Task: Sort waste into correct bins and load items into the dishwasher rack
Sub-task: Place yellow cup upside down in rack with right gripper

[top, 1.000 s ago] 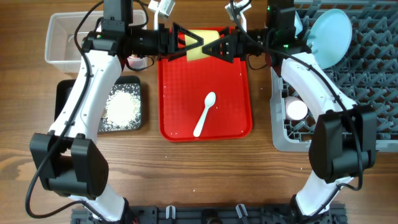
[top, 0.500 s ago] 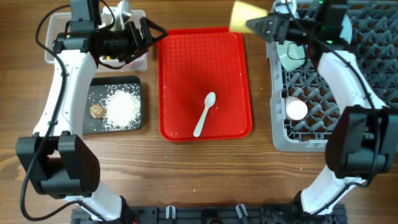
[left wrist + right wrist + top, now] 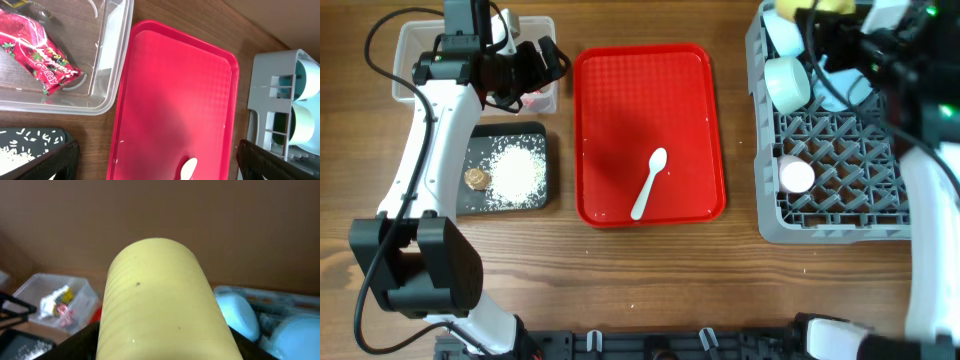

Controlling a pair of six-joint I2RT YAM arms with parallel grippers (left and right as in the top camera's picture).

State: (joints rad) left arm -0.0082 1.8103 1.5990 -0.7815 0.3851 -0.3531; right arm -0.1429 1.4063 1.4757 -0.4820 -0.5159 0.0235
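Only one patch of print: white lettering on the red snack wrapper (image 3: pixel 37 55), too skewed to read with confidence. Lying in the clear plastic tub (image 3: pixel 114 55), together with one crumpled white tissue (image 3: pixel 50 300) and one yellow wrapper (image 3: pixel 65 296). One black tray (image 3: pixel 500 140) just in front of the tub on the counter (image 3: pixel 740 270), holding one heap of white rice-like grains (image 3: pixel 517 172) and one round brown food piece (image 3: pixel 475 178) just beside the heap's left edge. One flat red serving tray (image 3: pixel 620 100) between tub and rack, carrying a single white plastic spoon (image 3: pixel 650 183), bowl end toward the far side. One grey dishwasher rack (image 3: pixel 840 150) at the right, with two pale blue bowls (image 3: pixel 788 82) on edge side by side in its far left corner, and one small white cup (image 3: pixel 797 177) nearer the front, seen from above as a pale round. Right jaws closed on the one yellow cup (image 3: pixel 160 305), held above the rack's far left corner. Left jaws spread wide above the tub's right wall and the red tray, gripping nothing.
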